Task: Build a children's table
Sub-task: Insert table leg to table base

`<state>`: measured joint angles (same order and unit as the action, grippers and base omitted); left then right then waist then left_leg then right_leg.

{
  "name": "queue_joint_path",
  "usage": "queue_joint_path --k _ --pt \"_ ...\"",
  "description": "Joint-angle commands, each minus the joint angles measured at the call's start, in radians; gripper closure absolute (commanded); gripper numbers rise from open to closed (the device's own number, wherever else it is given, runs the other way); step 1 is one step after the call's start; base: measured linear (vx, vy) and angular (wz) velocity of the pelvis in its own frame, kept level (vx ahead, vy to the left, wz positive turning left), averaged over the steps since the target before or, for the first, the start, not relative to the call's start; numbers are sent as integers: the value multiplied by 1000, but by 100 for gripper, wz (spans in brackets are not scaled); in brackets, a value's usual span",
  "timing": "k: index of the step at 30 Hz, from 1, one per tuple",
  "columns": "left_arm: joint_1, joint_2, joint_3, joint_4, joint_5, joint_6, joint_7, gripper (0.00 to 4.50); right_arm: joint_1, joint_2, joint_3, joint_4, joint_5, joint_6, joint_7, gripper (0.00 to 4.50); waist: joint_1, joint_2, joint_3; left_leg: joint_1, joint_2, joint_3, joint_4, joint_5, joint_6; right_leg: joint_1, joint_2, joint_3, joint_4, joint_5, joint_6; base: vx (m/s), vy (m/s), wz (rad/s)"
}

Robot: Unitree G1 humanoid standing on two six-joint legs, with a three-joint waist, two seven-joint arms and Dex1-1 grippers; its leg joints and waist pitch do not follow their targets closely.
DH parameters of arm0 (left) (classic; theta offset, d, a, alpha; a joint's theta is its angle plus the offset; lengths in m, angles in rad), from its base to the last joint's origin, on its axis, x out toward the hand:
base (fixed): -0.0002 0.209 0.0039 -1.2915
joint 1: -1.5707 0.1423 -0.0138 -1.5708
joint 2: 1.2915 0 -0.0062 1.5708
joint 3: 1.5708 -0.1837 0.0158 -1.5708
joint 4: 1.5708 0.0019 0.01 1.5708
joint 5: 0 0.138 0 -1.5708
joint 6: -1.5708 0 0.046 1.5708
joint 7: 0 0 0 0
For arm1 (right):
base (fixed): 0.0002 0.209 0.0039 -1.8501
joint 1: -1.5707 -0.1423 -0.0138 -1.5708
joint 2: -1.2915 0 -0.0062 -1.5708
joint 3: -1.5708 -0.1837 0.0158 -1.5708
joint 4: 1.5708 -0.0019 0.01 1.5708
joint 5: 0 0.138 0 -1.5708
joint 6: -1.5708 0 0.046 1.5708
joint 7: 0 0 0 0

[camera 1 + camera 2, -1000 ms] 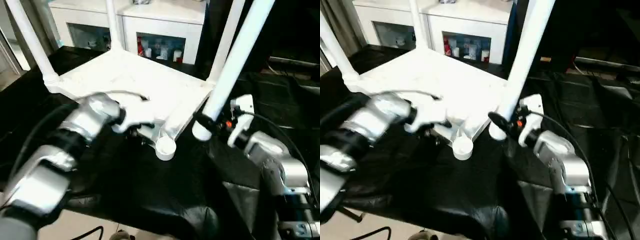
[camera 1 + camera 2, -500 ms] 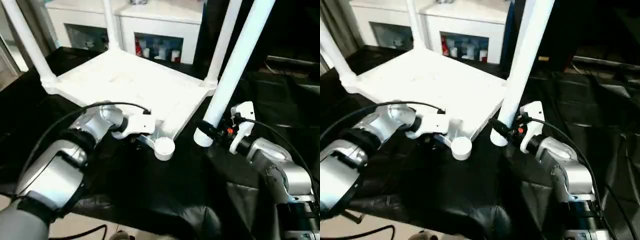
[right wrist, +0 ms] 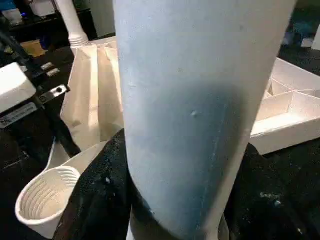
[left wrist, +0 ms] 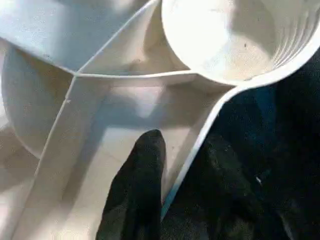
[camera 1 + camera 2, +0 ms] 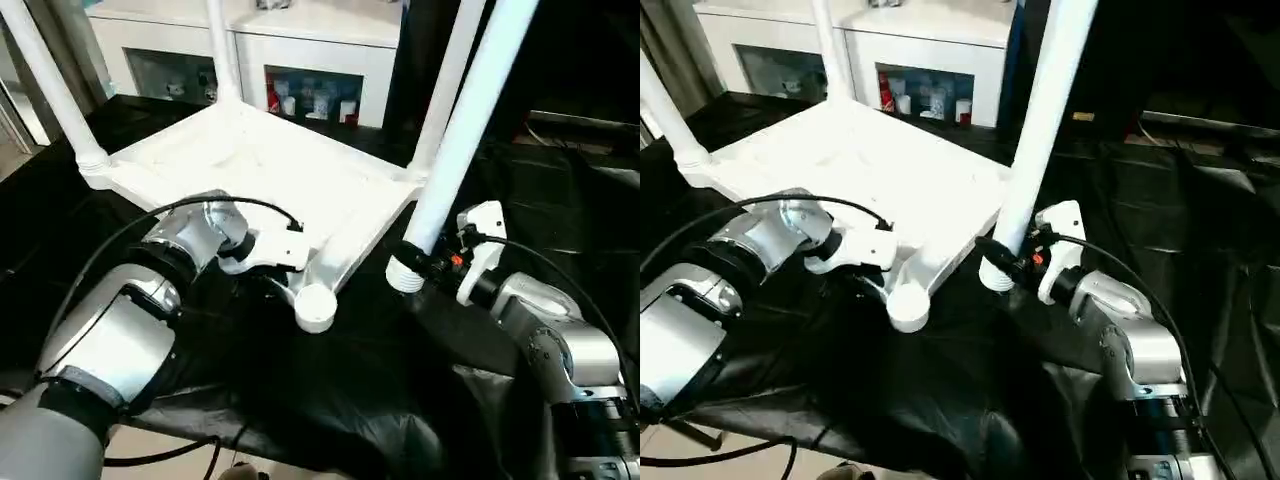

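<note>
Head views: tabletop (image 5: 270, 175) upside down on black cloth (image 5: 330, 390), three legs already up in far/side corners. Near corner socket (image 5: 314, 308) empty, open end up. Left gripper (image 5: 872, 272) at tabletop edge just behind that socket. Right gripper (image 5: 412, 262) clamped round fourth leg (image 5: 455, 140) near its bottom end; leg upright, leaning slightly, just beside socket but apart from it, not yet over it.

Left wrist view: one black finger (image 4: 142, 175) inside rib compartment, other outside rim wall (image 4: 200, 145), wall between them. Pinching rim or only straddling it: can't tell. Socket (image 4: 235, 35) close ahead, threaded inside.

Right wrist view: fingers wrapped on leg (image 3: 195, 100), firm-looking hold. Socket (image 3: 42, 197) lower and to one side, clearly offset.

Risks, as judged: leg end landing on socket lip instead of bore → tabletop skids on slick cloth if left hold loose. Low grip on long leg → top swings, goes in cocked, jams threads. Leaning leg could knock neighbouring leg (image 5: 445, 85).
</note>
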<state>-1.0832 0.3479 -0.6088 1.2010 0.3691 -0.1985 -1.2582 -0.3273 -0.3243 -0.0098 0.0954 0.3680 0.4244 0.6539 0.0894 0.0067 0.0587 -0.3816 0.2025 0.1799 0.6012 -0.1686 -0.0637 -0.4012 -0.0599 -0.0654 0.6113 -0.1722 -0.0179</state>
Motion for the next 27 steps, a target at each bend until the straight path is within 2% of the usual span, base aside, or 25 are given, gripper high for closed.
queue_joint_path --k 1,2,4,6,8,9,10,11,13,15,17,18,19,22,23,25,26,27 --pt "6 1 0 27 10 40 28 368 -16 -8 -3 6 -13 -14 0 259 6 -2 -73 21 25 -13 -68 -203 14 60 -86 45 -78 -219 -219 0 0 0" --pt "10 -2 8 27 6 63 29 372 -16 -6 -4 6 -13 -14 -2 259 6 0 -73 22 25 -13 -68 -208 11 60 -88 45 -80 -239 -213 0 0 0" --pt "12 -4 13 26 3 74 29 382 -16 -5 -5 7 -13 -15 -4 259 4 -2 -72 21 24 -14 -68 -214 10 60 -87 44 -83 -264 -205 0 0 0" --pt "26 -22 66 18 -48 132 23 387 -14 1 -13 4 -7 -1 -17 259 4 -2 -71 21 22 -14 -68 -213 10 61 -88 44 -85 -284 -197 0 0 0" --pt "26 -22 66 18 -48 132 23 391 -14 1 -13 4 -7 -1 -17 259 4 -3 -71 20 22 -15 -69 -211 11 63 -87 43 -86 -290 -192 0 0 0" --pt "46 -52 135 0 -106 227 39 395 -11 9 -24 2 2 22 -37 259 3 -3 -72 19 21 -15 -69 -209 9 64 -87 43 -84 -287 -194 0 0 0" --pt "57 -64 161 -11 -127 271 43 396 -10 14 -30 4 5 33 -46 259 2 -6 -71 18 19 -14 -69 -200 12 65 -87 41 -83 -278 -200 0 0 0" --pt "74 -72 175 -27 -142 301 45 396 -10 18 -32 7 6 40 -52 259 5 -5 -73 22 20 -13 -67 -199 18 61 -87 42 -85 -274 -208 0 0 0" --pt "108 -81 192 -63 -159 336 60 402 -9 26 -35 9 7 52 -65 259 5 -9 -75 21 20 -12 -66 -186 26 63 -86 43 -80 -239 -223 0 0 0" --pt "154 -93 217 -109 -177 315 128 405 -9 39 -41 11 15 70 -83 259 4 -8 -74 19 19 -11 -66 -182 35 62 -84 42 -81 -230 -227 0 0 0" --pt "193 -107 240 -151 -191 273 188 415 -11 47 -43 16 16 81 -97 259 4 -4 -75 23 21 -11 -66 -193 33 61 -83 42 -84 -246 -222 0 0 0" --pt "218 -111 244 -186 -190 272 194 419 -12 48 -40 18 12 82 -101 259 2 -7 -74 26 21 -10 -68 -209 33 58 -81 41 -89 -275 -209 0 0 0" --pt "218 -111 244 -186 -190 272 194 422 -12 48 -40 18 12 82 -101 259 3 -5 -73 26 24 -12 -69 -213 30 58 -83 41 -88 -286 -205 0 0 0" --pt "319 -120 229 -319 -171 226 209 443 -15 53 -33 22 2 91 -111 259 -1 -10 -69 26 25 -12 -73 -238 22 52 -83 42 -97 -352 -174 0 0 0" --pt "336 -122 222 -338 -167 214 210 443 -16 54 -31 23 1 92 -111 259 -1 -6 -69 28 28 -13 -74 -241 19 49 -84 43 -96 -358 -168 0 0 0" --pt "371 -119 208 -388 -165 225 215 449 -21 52 -29 25 -4 92 -107 259 -2 -13 -67 30 28 -11 -75 -257 15 45 -83 44 -99 -380 -158 0 0 0" --pt "383 -117 201 -405 -165 220 217 450 -25 50 -28 29 -7 90 -106 259 -1 -10 -66 31 29 -13 -78 -265 11 44 -85 44 -99 -393 -153 0 0 0" --pt "394 -115 198 -418 -166 200 221 450 -32 47 -28 35 -8 88 -103 259 -2 -12 -66 31 28 -12 -77 -268 11 42 -83 44 -101 -400 -148 0 0 0"
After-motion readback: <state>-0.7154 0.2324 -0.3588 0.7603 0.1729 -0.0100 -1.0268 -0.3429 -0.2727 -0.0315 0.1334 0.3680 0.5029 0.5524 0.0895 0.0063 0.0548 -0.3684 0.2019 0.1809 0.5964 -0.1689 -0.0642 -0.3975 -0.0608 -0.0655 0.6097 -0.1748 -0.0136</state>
